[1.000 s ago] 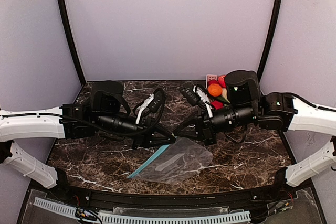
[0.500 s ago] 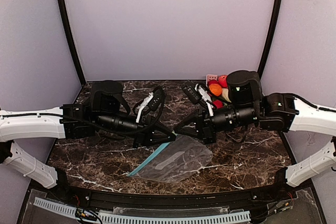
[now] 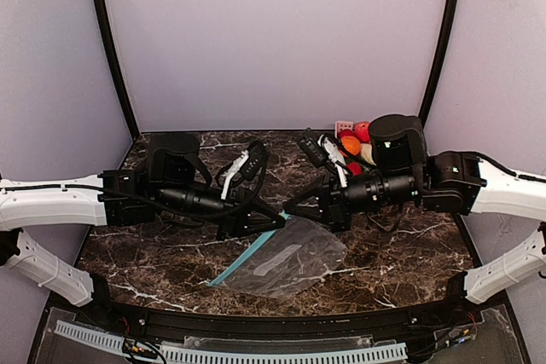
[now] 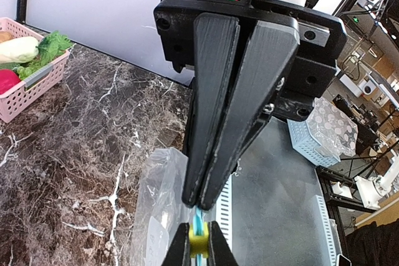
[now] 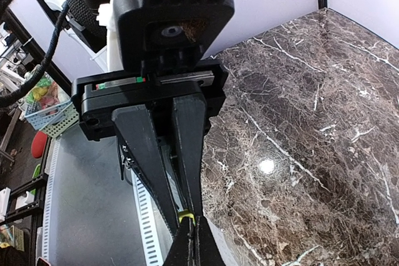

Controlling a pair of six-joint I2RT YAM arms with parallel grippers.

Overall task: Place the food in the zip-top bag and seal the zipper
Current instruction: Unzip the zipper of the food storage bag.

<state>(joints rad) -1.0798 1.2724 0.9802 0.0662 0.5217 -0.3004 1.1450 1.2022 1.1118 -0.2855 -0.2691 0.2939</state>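
Marble table [image 3: 409, 245], lilac walls [image 3: 273, 40] (pink basket [image 4: 25, 91] behind); left hand [image 4: 198, 245], right hand [image 5: 189, 236] pinch the zipper [image 3: 243, 260].

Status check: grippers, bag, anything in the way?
Left gripper shut on the zipper. Right gripper shut, tips at the same strip, hold unclear. Zip-top bag on table; food in basket. Nothing else near the bag.

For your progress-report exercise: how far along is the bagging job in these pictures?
Done: seemingly nothing; the gourd and leafy vegetable lie in the pink basket. In hand: left gripper and right gripper pinch the zipper, jaws shut. Left: filling and sealing the zip-top bag.
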